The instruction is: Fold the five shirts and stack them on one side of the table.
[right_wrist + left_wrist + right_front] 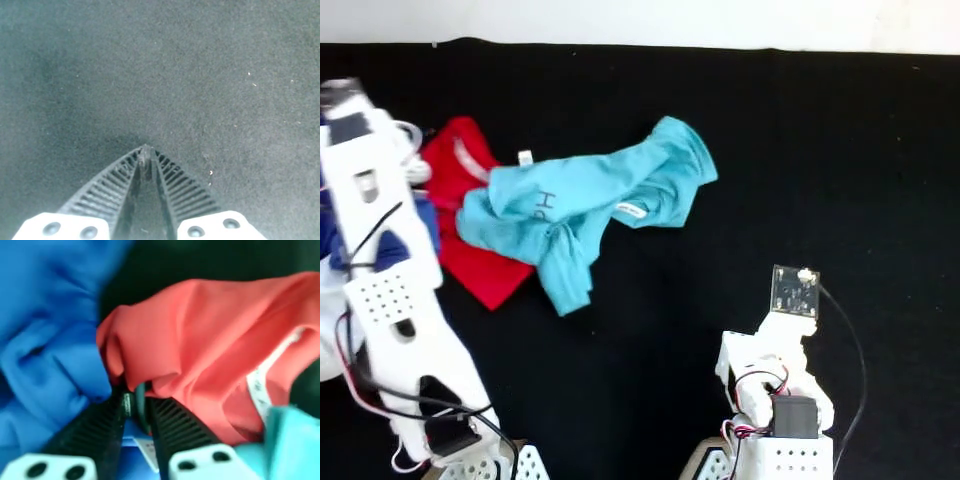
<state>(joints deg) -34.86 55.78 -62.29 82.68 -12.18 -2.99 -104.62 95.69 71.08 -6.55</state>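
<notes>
Left jaws clench an edge of the crumpled red cotton shirt (210,340), partly under the rumpled teal shirt (580,200) on the black worktop (800,150), right jaws closed empty, so it likely needs pulling free to spread flat.

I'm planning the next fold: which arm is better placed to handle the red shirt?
Probably left. The left claw is shut on a bunched edge of the red shirt, beside the blue shirt. The right claw is shut over bare table, away from the shirts.
</notes>
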